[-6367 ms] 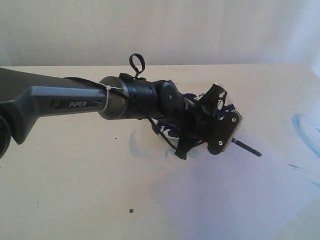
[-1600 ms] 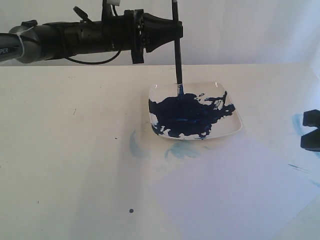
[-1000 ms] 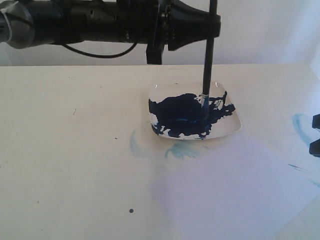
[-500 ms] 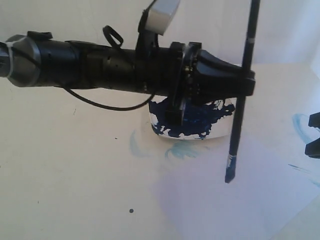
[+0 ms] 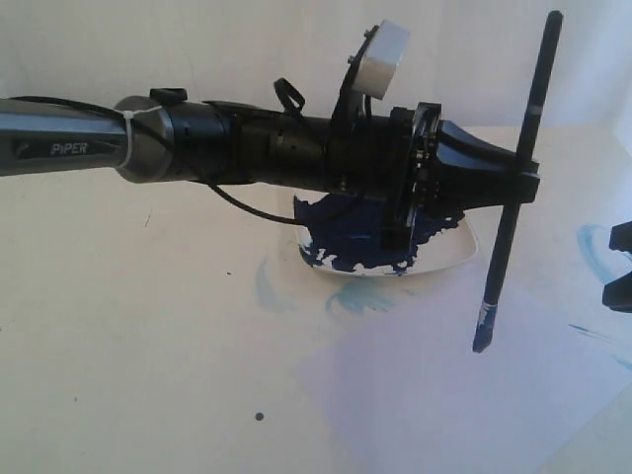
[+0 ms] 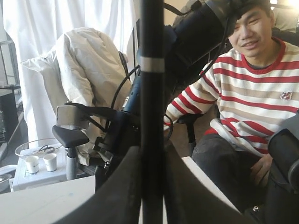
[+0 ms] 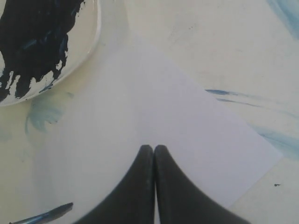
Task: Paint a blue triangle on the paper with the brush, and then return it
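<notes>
Blue-tipped brush [image 5: 504,247] hangs tip-down at the right of the frame, clamped in the left claw [image 5: 521,183] just above the bare paper [image 5: 425,395], likely so painting can start, while the right claw [image 7: 154,149] is pressed together.

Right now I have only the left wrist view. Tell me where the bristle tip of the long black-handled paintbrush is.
Observer: The long black-handled paintbrush, clamped in the left fingers, hangs nearly upright, blue tip over the pale lavender paper sheet; contact unclear.
Operator: Report paint on that sheet.
Observer: None: no blue strokes on it yet.
Operator: Check the other arm.
Observer: The right fingers are shut, above the sheet.
</notes>
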`<state>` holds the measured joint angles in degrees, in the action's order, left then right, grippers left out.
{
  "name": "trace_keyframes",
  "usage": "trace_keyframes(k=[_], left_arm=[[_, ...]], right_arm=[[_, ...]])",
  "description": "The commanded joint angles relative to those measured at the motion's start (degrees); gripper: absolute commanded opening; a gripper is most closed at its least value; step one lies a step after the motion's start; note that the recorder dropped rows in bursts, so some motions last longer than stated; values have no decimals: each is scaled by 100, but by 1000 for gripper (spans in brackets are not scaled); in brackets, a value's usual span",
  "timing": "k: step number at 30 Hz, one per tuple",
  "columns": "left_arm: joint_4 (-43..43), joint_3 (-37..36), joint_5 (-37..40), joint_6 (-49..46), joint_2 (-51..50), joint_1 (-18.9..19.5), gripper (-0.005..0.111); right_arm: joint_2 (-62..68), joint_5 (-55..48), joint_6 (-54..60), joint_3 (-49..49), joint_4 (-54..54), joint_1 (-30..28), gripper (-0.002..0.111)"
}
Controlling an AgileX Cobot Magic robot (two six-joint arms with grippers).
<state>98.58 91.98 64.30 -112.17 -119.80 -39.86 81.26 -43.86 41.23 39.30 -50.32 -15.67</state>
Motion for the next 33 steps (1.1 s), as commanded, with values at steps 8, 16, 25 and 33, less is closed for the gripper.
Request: trace_keyframes(k=[8, 16, 25, 33], left_arm=[[137, 105, 567, 215, 317, 203, 0], [137, 92, 567, 450, 480, 203, 0], [-517, 208, 567, 909, 853, 361, 0], [-886, 219, 547, 1305, 980, 379, 0]], right_arm=[[14, 61, 62, 22, -45, -35, 0], [14, 61, 62, 22, -45, -35, 0], [14, 61, 62, 22, -45, -35, 0], [14, 61, 62, 22, -45, -35, 0]])
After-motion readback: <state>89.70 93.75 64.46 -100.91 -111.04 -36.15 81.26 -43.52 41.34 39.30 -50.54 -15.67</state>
